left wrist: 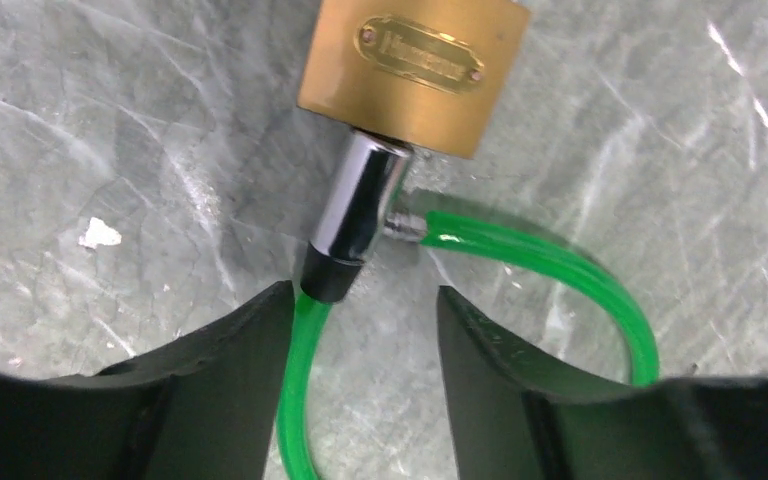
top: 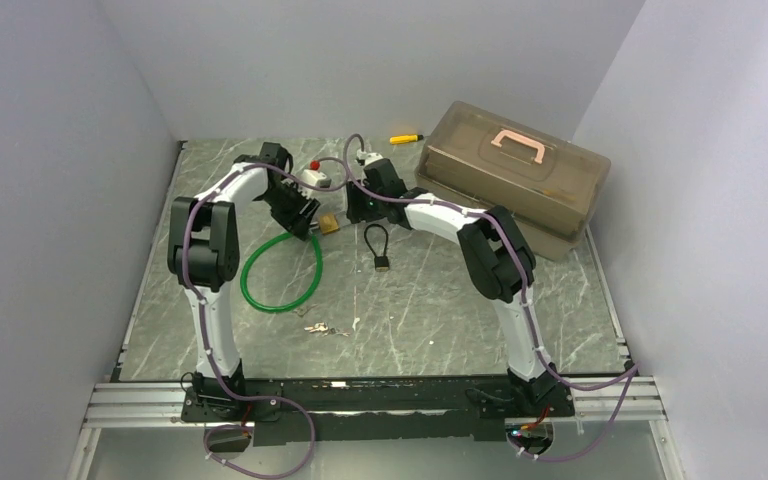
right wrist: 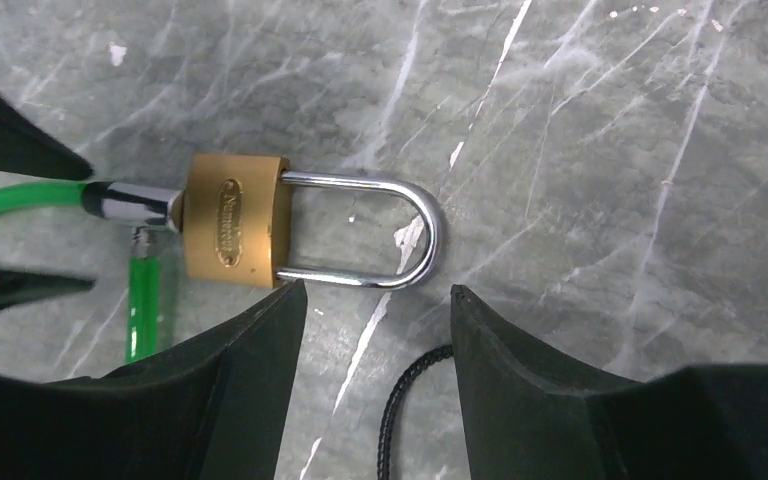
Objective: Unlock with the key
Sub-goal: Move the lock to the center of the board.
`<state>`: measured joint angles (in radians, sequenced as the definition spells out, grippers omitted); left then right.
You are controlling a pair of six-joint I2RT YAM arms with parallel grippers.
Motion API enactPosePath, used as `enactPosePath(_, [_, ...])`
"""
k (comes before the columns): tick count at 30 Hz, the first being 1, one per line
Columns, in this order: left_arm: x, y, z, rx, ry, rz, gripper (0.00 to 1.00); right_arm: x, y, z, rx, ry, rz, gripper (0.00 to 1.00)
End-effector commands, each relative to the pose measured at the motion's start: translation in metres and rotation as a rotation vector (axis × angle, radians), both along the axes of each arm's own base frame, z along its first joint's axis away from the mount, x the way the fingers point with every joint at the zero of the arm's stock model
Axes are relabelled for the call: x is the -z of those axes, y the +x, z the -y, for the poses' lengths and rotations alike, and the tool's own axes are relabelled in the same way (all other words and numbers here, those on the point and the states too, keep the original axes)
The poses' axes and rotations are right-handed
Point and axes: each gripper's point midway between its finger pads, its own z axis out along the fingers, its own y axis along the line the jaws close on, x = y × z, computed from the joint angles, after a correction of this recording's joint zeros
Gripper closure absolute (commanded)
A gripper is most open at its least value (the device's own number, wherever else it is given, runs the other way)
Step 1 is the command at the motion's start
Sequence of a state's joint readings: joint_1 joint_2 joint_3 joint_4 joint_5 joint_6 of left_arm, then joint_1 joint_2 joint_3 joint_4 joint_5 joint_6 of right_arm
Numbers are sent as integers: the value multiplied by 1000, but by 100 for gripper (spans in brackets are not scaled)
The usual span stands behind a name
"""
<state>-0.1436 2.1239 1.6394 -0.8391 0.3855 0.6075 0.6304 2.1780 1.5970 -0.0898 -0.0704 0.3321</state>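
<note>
- Table (top: 430,300): grey marble pattern with white veins.
- Padlock (right wrist: 232,219): golden brass body with a silvery shackle (right wrist: 360,180).
- Cable (left wrist: 490,240): translucent bright green, with a chrome ferrule (left wrist: 365,200) and a black collar (left wrist: 328,278).
- Key (top: 322,328): pale silver.
- Left gripper (left wrist: 362,290) and right gripper (right wrist: 378,288): matte black fingers.
- Left arm (top: 215,320) and right arm (top: 520,330): white links, black joints, lilac wiring.
- Storage box (top: 515,185): translucent smoky brown with a pale pink handle (top: 518,143).
- Stick tool (top: 405,138): yellow with a black tip.
- Cord loop (top: 375,240): black.
- Knob (top: 314,164): red.
- Walls (top: 60,200): plain pale lavender-grey.
</note>
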Motion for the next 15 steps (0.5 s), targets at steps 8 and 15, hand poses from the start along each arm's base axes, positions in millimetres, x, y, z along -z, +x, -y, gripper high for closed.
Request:
enactPosePath(8, [-137,-29,-20,-84,-287,79,1,7,26,2,53,-106,83,47])
enactPosePath(15, [-190,-73,-45,-159,-320,110,1,33,9,9,13,-211,80,53])
